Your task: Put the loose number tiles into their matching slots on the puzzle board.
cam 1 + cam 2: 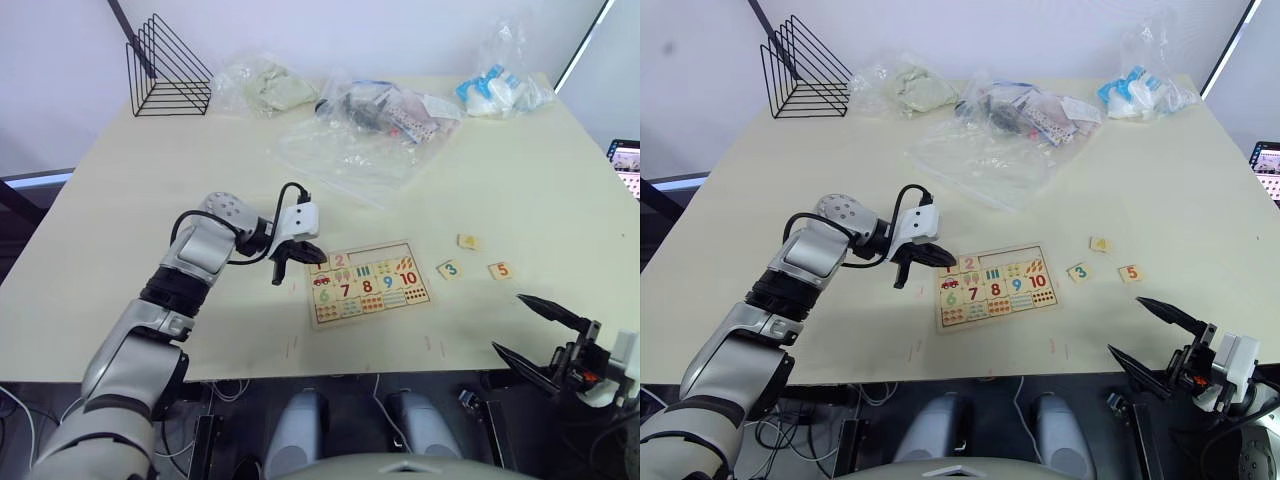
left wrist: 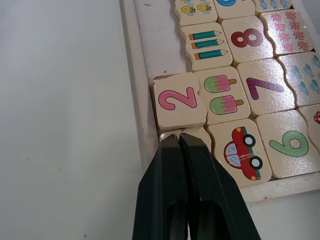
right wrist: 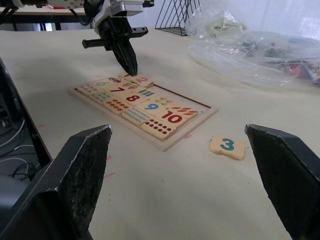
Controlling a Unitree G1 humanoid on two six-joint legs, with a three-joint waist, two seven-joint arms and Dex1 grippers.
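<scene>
Table [image 1: 150, 180] edge near right tool [image 1: 527, 330].

Silver-grey jointed left arm [image 1: 190, 270], black looping cables, white wrist block, tapered black fingers [image 2: 187, 200]

You see a pale cream tabletop [image 1: 150, 180], a light-wood puzzle board [image 1: 368, 283] bearing multicoloured numbers, a pink-red 2 tile [image 2: 179, 100], a green 3 tile [image 1: 449, 269], and an orange 5 tile [image 1: 500, 270].

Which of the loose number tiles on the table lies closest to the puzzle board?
The green 3 tile. It lies just off the puzzle board's right edge, while the orange 5 tile and the yellow 4 tile sit farther out.
</scene>
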